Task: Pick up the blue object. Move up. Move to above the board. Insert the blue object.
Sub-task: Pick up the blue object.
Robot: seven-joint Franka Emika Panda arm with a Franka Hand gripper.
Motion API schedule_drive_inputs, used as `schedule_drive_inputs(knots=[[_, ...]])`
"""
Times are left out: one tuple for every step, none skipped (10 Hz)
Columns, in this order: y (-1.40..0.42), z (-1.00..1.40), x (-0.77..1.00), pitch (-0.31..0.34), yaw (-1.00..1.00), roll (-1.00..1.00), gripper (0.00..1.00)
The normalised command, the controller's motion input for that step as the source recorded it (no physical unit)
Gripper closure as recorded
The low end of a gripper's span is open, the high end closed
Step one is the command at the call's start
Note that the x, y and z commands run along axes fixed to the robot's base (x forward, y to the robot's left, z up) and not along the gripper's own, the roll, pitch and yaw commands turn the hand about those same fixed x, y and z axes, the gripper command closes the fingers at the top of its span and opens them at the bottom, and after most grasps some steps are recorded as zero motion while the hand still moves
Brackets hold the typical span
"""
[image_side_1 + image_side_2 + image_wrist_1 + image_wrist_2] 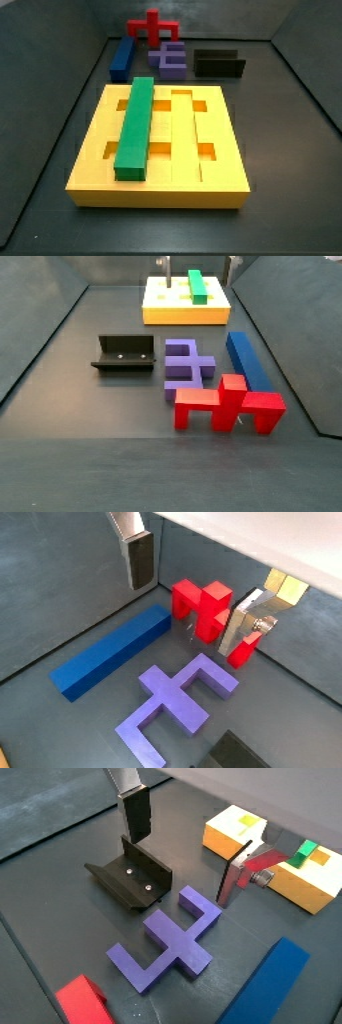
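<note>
While the blue object (114, 653) lies flat on the table (80, 386), the claw (194, 597) hangs above it, fingers (139, 560) spread apart, nothing between them. Landmark: purple block (189, 362). Blue object just beside it on the wall side, untouched; red block (229, 404) next to both; fixture (124, 354) on the purple block's opposite side. Board (94, 150) well apart from the purple block, green bar (136, 123) seated in 1 groove.
</note>
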Motion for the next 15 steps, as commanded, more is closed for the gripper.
schedule_drive_inputs(knots=[[0.0, 0.0, 0.02, 0.0, 0.0, 0.0, 0.0], [-0.08, -0.52, -0.25, -0.171, -0.11, 0.0, 0.0], [-0.08, -0.83, -0.57, -0.229, -0.13, 0.0, 0.0], [0.01, -0.64, -0.5, -0.241, 0.0, -0.15, 0.0], [0.0, -0.82, -0.78, -0.216, -0.09, -0.05, 0.0], [0.0, -0.77, -0.82, -0.241, -0.06, -0.04, 0.0], [0.18, -0.67, -0.51, -0.257, 0.0, -0.07, 0.0], [0.11, -0.72, -0.63, -0.219, 0.0, 0.0, 0.0], [0.04, -0.38, -0.32, -0.124, 0.0, 0.0, 0.0], [0.0, -0.27, -0.23, -0.046, -0.03, 0.01, 0.0], [0.0, -0.29, -0.13, -0.023, 0.0, 0.0, 0.0], [0.01, -0.29, -0.06, 0.0, 0.0, 0.0, 0.0], [0.04, -0.3, -0.11, -0.016, 0.0, 0.0, 0.0], [0.03, -0.37, -0.08, -0.036, 0.0, 0.04, 0.0], [0.11, -0.41, 0.0, -0.004, 0.0, 0.0, 0.0]])
